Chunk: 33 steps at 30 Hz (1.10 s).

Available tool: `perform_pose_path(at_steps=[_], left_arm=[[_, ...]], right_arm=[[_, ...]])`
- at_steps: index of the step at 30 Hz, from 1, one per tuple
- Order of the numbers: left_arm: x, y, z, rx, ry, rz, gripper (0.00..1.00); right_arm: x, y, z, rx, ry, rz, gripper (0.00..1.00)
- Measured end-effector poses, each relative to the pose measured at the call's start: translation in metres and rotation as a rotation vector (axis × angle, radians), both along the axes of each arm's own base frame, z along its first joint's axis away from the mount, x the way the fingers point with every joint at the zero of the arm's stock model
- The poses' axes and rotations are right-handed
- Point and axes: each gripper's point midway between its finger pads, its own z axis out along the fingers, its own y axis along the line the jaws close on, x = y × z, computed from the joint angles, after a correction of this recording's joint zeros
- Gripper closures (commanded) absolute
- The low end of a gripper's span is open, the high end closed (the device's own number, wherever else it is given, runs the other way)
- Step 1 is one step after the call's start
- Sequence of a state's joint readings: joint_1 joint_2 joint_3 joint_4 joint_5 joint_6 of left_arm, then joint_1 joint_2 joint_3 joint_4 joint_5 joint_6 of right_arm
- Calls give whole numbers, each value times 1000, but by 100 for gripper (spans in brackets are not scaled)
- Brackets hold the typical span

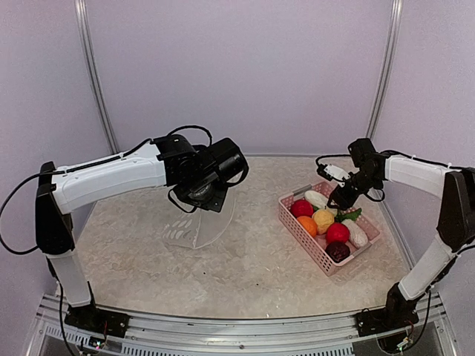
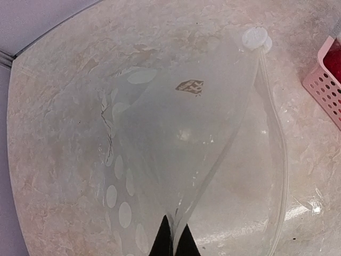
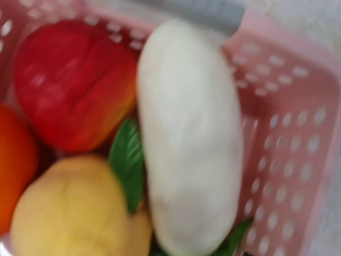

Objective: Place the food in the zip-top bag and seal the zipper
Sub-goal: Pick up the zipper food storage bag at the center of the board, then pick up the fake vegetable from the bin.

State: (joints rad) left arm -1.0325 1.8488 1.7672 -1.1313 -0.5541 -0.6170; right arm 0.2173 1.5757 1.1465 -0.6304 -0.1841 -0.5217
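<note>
The zip-top bag (image 1: 197, 226) hangs clear and dotted from my left gripper (image 1: 200, 204), which is shut on its mouth edge. In the left wrist view the black fingertips (image 2: 165, 242) pinch the film of the zip-top bag (image 2: 181, 133), and the mouth gapes to the right. The pale zipper (image 2: 281, 160) curves up to a white slider (image 2: 254, 38). The food lies in the pink basket (image 1: 308, 248). My right gripper (image 1: 343, 199) is low over a white oblong piece (image 1: 317, 199). That white piece (image 3: 192, 138) fills the right wrist view, and no fingers show there.
Around the white piece lie a red fruit (image 3: 74, 85), a yellow one (image 3: 74, 208), an orange one (image 3: 13, 165) and a green leaf (image 3: 128, 160). The basket's slatted wall (image 3: 287, 133) is close on the right. Nearer me lie a red ball (image 1: 338, 233) and a dark purple one (image 1: 338, 251).
</note>
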Motion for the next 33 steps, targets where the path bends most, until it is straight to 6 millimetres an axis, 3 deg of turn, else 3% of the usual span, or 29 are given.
perform_pose_path(at_steps=[11, 20, 22, 27, 33], left_arm=[[-3, -14, 10, -108, 9, -23, 100], [-9, -18, 9, -151, 35, -33, 100], [-10, -18, 8, -157, 39, -32, 100], [-10, -21, 8, -178, 43, -31, 100], [-9, -25, 9, -199, 40, -34, 100]], right_arm=[[33, 14, -6, 14, -11, 3, 37], [45, 20, -36, -4, 37, 6, 34], [45, 22, -41, -8, 43, 9, 37], [46, 24, -48, -18, 49, 8, 58], [47, 22, -41, -25, 35, -11, 66]])
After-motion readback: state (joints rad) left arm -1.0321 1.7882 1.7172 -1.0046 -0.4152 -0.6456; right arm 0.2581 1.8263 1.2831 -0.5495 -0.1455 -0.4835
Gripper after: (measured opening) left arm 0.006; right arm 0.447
